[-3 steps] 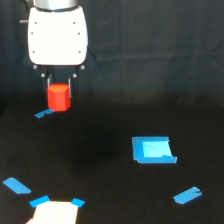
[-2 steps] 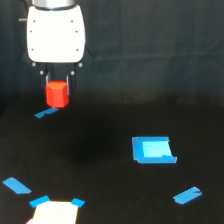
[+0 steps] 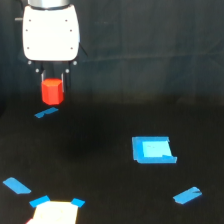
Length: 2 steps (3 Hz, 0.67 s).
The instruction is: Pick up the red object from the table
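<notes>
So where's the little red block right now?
The red block is at the exterior view's upper left, held between the gripper fingers, above a blue tape strip on the table.

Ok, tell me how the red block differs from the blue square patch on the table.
The red block is a chunky solid shape standing upright, while the blue square patch lies flat. The block sits between the fingers under the white gripper, clear of the table; the patch rests on the table, untouched. The block is at the exterior view's upper left, the patch lower and to its right. The patch looks wider than the block. Both stand out brightly against the black surface.
</notes>
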### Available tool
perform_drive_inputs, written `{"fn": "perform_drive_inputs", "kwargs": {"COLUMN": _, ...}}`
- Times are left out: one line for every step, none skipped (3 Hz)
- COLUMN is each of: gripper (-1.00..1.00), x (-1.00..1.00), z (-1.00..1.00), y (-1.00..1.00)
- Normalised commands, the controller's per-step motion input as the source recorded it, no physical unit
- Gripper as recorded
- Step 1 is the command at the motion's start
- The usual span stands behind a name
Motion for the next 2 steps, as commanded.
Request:
{"fn": "perform_drive_inputs", "kwargs": {"gripper": -0.55, "x": 0.62, "z": -0.28, "y": -0.21}}
{"fn": "perform_drive_inputs", "kwargs": {"gripper": -0.97, "x": 0.02, "z": 0.41, "y": 1.0}}
